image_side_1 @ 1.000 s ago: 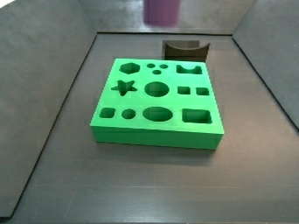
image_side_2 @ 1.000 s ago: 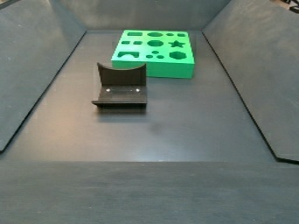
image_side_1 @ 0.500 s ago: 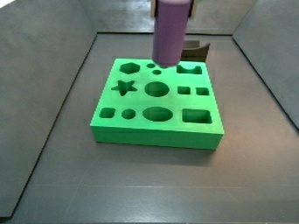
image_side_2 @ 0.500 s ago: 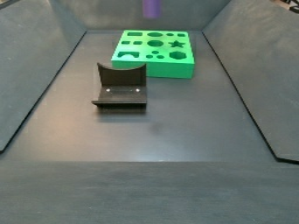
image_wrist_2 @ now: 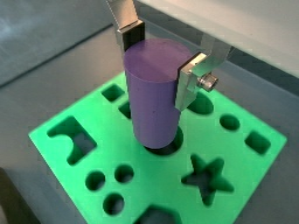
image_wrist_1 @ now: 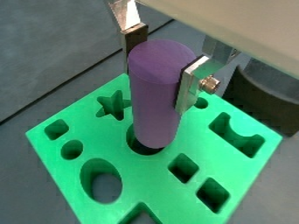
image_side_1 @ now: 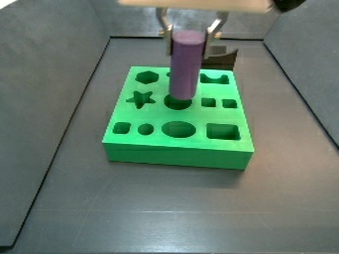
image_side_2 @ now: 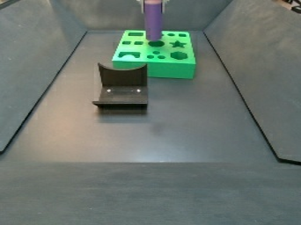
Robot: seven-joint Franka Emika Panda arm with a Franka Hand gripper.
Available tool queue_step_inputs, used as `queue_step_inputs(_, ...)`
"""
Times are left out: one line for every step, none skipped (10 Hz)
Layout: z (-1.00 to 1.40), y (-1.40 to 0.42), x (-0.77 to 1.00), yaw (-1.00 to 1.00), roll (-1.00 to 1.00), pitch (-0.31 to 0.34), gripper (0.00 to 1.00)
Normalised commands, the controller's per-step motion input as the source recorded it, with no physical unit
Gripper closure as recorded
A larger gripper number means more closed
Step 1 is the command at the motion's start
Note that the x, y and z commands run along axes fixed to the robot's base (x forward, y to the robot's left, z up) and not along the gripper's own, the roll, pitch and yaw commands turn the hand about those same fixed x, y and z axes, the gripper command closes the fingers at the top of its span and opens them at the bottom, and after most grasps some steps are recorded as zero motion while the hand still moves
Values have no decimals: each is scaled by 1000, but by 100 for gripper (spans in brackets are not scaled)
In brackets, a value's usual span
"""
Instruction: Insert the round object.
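Observation:
The purple cylinder (image_wrist_1: 158, 92) is held upright with its lower end just above the round hole of the green block (image_wrist_1: 105, 166). My gripper (image_wrist_1: 162, 63) is shut on its upper end, one finger on each side. It also shows in a wrist view (image_wrist_2: 155, 92) over the green block (image_wrist_2: 251, 166). In both side views the cylinder (image_side_1: 184, 67) (image_side_2: 153, 21) hangs over the green block (image_side_1: 179, 139) (image_side_2: 159, 54), with the gripper (image_side_1: 188, 35) around its top. The hole's depth is hidden by the cylinder.
The dark fixture (image_side_2: 121, 85) stands on the grey floor in front of the block in a side view, and behind it in a side view (image_side_1: 217, 55). Sloped grey walls (image_side_2: 35, 97) enclose the floor. The block has several other shaped holes, among them a star (image_side_1: 141, 98).
The cylinder, held by my gripper, has come down from above the block until its lower end is just above the round hole.

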Motion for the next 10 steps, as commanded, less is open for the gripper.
queue_step_inputs(-120, 0, -49, 0, -213, -30, 100)
queue_step_inputs(-97, 0, 0, 0, -189, -11, 100)
queue_step_inputs(-63, -43, 0, 0, -127, 0, 100)
queue_step_inputs(-100, -63, 0, 26, -81, -4, 100)
queue_step_inputs(-174, -29, -149, 0, -20, -60, 100)
queue_step_inputs(-103, -34, -17, 57, -44, -23, 100)
queue_step_inputs(-286, 0, 0, 34, -16, -40, 100)
queue_step_inputs(-380, -126, 63, 0, -34, 0, 100)
queue_step_inputs(-437, -117, 166, 0, -24, 0, 100)
queue_step_inputs(-451, -17, 0, 0, -1, -26, 100)
